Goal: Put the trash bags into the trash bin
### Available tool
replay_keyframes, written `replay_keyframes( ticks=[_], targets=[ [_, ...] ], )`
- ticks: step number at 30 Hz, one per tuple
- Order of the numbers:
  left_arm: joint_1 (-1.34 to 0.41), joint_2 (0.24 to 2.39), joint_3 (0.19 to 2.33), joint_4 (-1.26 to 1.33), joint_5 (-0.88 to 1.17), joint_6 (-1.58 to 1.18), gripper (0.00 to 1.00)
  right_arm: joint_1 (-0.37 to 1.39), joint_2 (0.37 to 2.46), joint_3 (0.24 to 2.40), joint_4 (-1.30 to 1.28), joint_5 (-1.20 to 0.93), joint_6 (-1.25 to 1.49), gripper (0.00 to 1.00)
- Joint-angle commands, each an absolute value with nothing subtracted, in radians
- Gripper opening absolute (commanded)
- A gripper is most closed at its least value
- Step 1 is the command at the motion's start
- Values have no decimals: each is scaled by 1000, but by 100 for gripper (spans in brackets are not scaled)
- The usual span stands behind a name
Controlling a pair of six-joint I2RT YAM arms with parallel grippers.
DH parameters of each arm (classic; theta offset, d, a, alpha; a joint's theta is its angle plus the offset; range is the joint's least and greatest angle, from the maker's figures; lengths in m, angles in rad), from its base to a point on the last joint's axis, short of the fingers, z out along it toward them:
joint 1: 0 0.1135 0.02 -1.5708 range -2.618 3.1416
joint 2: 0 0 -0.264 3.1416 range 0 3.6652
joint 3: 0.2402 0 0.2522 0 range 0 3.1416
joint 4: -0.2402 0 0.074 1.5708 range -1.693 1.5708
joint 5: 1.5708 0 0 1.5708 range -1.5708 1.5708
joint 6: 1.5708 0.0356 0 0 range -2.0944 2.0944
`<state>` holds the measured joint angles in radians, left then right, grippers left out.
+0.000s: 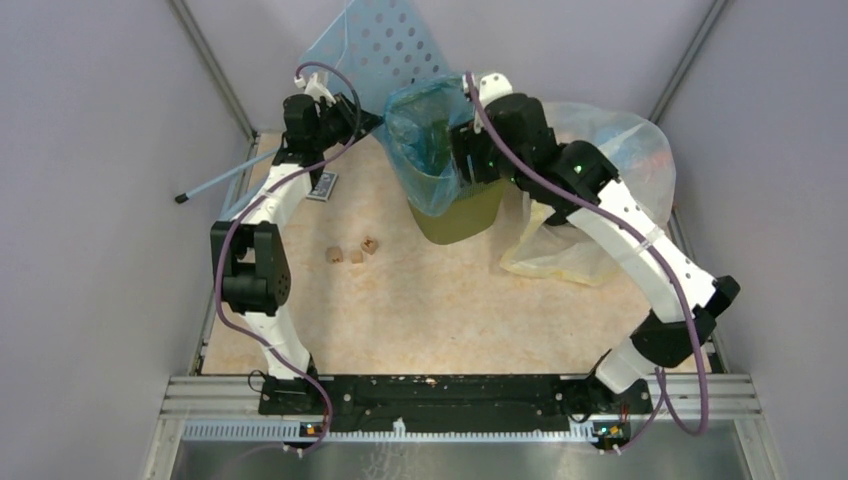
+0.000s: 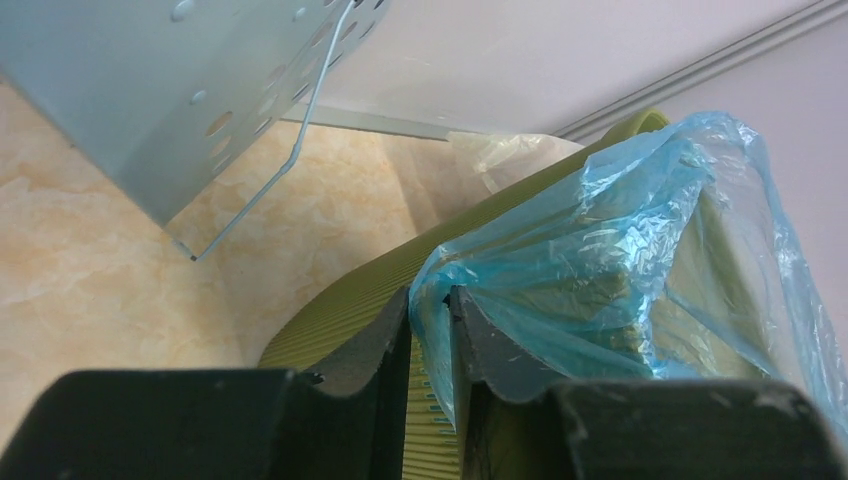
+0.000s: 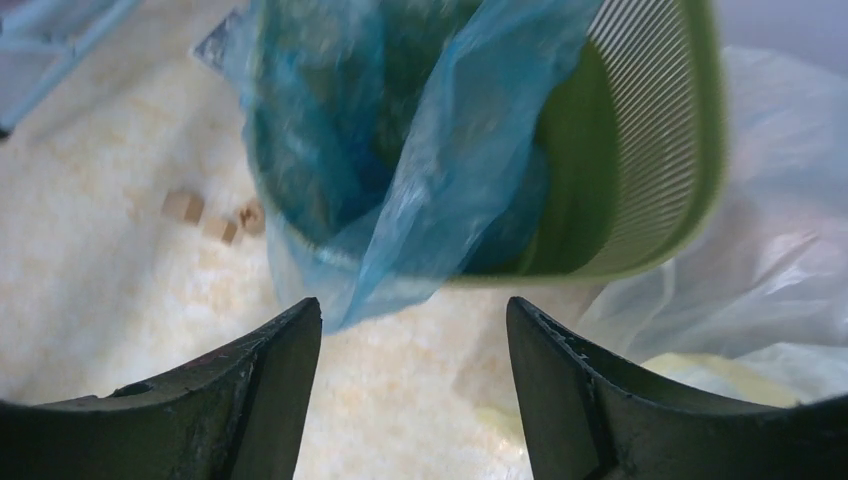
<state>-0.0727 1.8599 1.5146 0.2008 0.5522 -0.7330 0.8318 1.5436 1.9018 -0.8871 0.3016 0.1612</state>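
Your left gripper [image 2: 430, 298] has its jaws only a crack apart. The edge of the trash bag [image 2: 600, 250] sits in that gap, and I can't tell whether the pads pinch the film. Your right gripper [image 3: 413, 310] is spread wide with nothing between its fingers, just off the bin's near rim.

The bag is thin, crinkled, see-through light blue. It's down inside the trash bin [image 1: 462, 222] and folded over the rim. One flap hangs down the outside wall on the left arm's side. The bin is olive green with fine ribbed walls and tapers to the base. It stands at the far middle of the table [image 1: 450, 310], between the two grippers.

The tabletop is beige with a marbled pattern.
- A perforated light-blue panel [image 1: 385, 50] is just behind the bin.
- A big clear yellowish bag [image 1: 600, 200] is beside the bin, under the right arm.
- Three small tan blocks [image 1: 350, 252] lie near the table's centre-left.
- A small dark card [image 1: 322, 187] lies by the left arm.
- A thin blue rod [image 1: 225, 180] pokes out at the left edge.

The walls all round are pale purple-grey.
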Motion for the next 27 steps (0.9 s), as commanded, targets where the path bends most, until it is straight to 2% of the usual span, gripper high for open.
replay_keyframes(
  ticks=[1, 6, 11, 13, 17, 22, 27],
  targets=[
    [-75, 1764, 1491, 212, 497, -716, 27, 785, 1664, 2087, -936, 386, 197, 69],
    [-75, 1779, 1491, 219, 525, -726, 26, 771, 1776, 2214, -983, 416, 201, 69],
    [-75, 1793, 1489, 223, 539, -726, 25, 727, 1814, 2248, -971, 336, 210, 60],
    [-75, 1796, 1490, 225, 541, -727, 24, 727, 1827, 2264, -975, 330, 201, 60],
    [-81, 1806, 1494, 232, 544, -724, 22, 729, 1869, 2296, -1016, 400, 194, 59],
    [-92, 1833, 1508, 231, 549, -720, 16, 727, 1860, 2295, -1030, 517, 184, 44],
    [-104, 1851, 1516, 235, 548, -722, 15, 709, 1792, 2213, -979, 507, 162, 20]
  ],
)
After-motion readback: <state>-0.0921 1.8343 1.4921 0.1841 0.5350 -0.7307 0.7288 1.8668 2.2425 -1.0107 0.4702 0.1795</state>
